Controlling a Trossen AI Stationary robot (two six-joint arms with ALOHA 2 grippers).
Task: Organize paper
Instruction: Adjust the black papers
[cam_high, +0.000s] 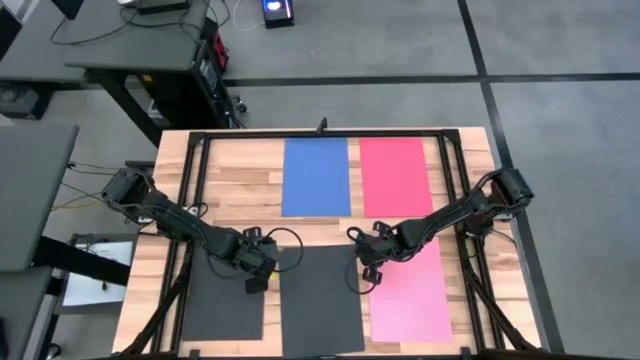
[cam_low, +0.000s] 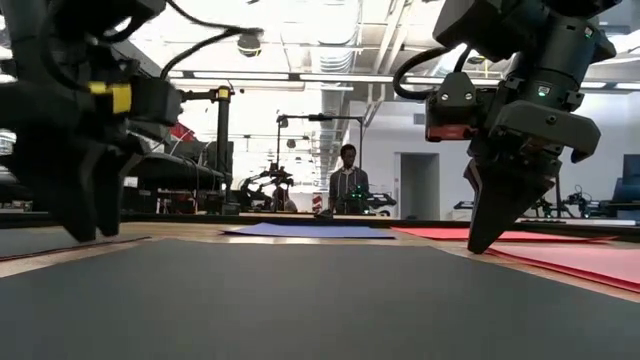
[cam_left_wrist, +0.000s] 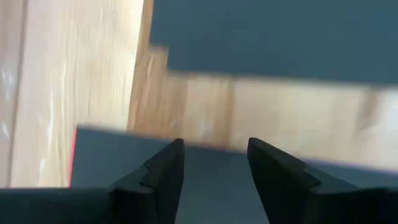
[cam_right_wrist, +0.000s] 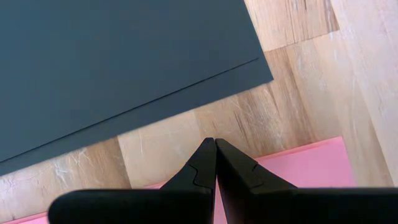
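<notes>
Two dark sheets (cam_high: 318, 298) partly under the arms, left tool (cam_high: 262, 278) open, right tool (cam_high: 368, 270) closed, empty.

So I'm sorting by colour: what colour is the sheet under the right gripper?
Pink, clearest in the high view.

A dark grey sheet (cam_low: 300, 300) fills the near tabletop. Beyond it lie a blue sheet (cam_low: 310, 230), a red sheet (cam_low: 480, 234) and, nearer on that side, a pink sheet (cam_low: 590, 262). The right gripper (cam_low: 480, 240) hangs with its fingers pinched together, its tip down at the edge of the grey sheet. The left gripper (cam_low: 85, 225) looms dark on the opposite side. Far back, a person (cam_low: 349, 182) stands in the room.
</notes>
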